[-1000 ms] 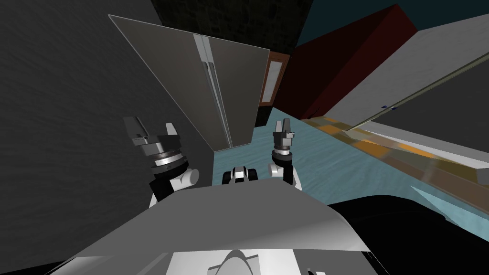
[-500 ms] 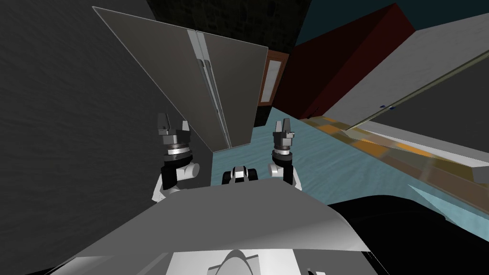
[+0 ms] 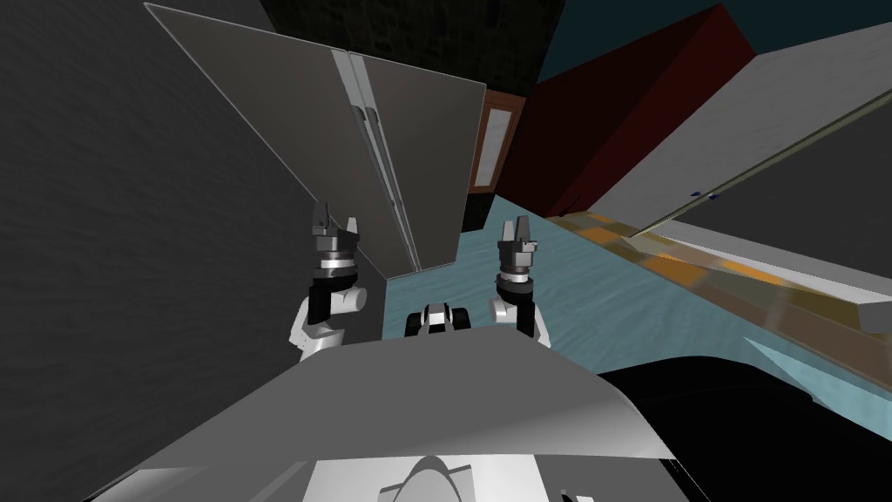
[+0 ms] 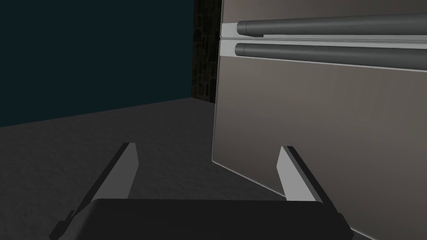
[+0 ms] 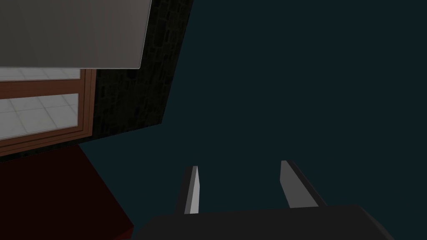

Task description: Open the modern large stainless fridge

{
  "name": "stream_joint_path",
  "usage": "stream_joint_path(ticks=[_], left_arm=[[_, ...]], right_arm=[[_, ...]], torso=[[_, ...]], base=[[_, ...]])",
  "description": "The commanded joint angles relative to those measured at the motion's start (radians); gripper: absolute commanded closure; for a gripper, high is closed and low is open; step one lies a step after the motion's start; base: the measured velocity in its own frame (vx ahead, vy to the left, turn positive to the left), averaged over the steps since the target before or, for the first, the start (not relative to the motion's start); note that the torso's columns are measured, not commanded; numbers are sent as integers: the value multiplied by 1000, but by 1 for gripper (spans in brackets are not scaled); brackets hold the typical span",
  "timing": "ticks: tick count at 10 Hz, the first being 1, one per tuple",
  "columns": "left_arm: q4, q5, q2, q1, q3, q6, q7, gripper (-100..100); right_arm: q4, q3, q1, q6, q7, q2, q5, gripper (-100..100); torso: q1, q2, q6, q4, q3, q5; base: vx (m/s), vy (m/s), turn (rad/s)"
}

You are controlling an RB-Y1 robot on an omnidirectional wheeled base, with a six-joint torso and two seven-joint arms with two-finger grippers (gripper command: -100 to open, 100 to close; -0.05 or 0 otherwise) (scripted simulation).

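Wall (image 3: 131, 218) of dark grey flanks the robot's left. The left end effector (image 3: 335, 225), fingers spread wide and empty, hovers in front of the grey fridge (image 3: 348, 148), aimed at its left door's outer edge, apart from the paired dark handles (image 4: 333, 50). Both doors sit shut. The right end effector (image 3: 520, 225), fingers narrowly parted and empty, hangs right of the fridge above the pale blue floor (image 3: 610, 296).

The head camera looked steeply down and forward, rolled, with the fridge (image 3: 296, 131) ahead and to the left. The left wrist camera faced the fridge's front from near, sharing its two handles (image 4: 333, 51) with the head view. The right wrist camera aimed past a fridge corner at a dark blue surface, with, at the left edge, the brown-framed window (image 5: 41, 108), which the head camera also saw.
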Motion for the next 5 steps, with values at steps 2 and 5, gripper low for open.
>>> stream_joint_path(ticks=[2, 5], left_arm=[[98, -9, 50, -106, 3, 82, 70, -100], [150, -14, 72, -201, 5, 124, 105, -100]], right_arm=[[0, 0, 0, 0, 0, 0, 0, 0], [0, 0, 0, 0, 0, 0, 0, 0]], torso=[[0, 0, 0, 0, 0, 0], [0, 0, 0, 0, 0, 0]], base=[[33, -41, -14], [29, -35, -15]])
